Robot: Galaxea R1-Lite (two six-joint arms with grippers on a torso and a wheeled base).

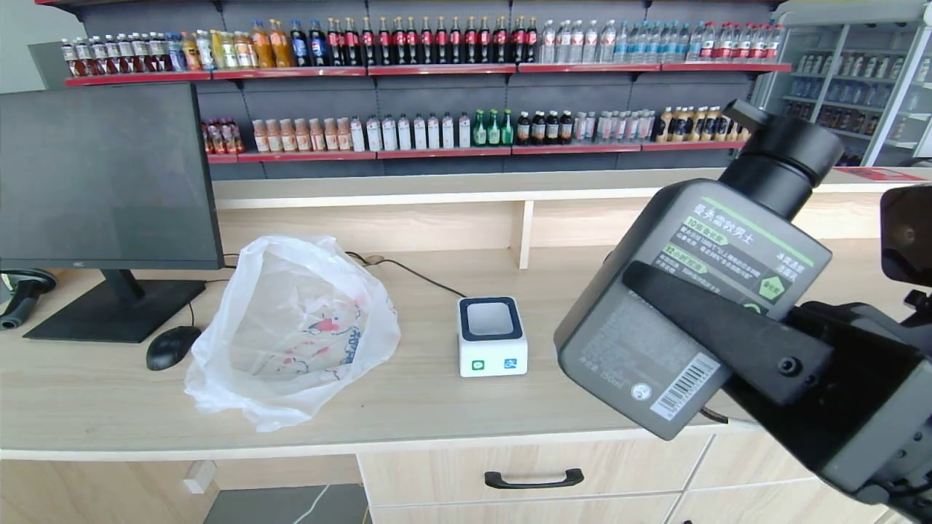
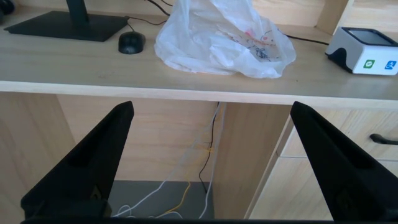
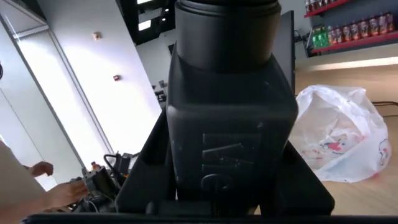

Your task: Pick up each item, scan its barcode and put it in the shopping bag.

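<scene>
The scanner [image 1: 492, 336], a small white box with a dark window on top, stands on the pale wooden table [image 1: 437, 407]. To the right of the scanner and raised off the table, the right tool [image 3: 225, 183] is clamped on a dark grey bottle [image 1: 728, 240], one finger lying across its printed face. The bottle is tilted, its black cap [image 1: 790, 156] pointing up and away from the scanner. Its white barcode label [image 1: 684, 386] sits at the lower corner, turned toward the head camera rather than the scanner window.

Just left of the scanner lies the shopping bag [image 1: 291, 335], thin white plastic, crumpled, with its mouth open. Farther left of the scanner, beyond the bag, are a black mouse [image 1: 172, 346] and a monitor [image 1: 109, 175]. The left tool [image 2: 211, 177] hangs below the table edge, on the bag's side of the scanner. Its fingers are spread wide apart with nothing between them. Behind the scanner, shelves [image 1: 437, 69] carry rows of drinks.
</scene>
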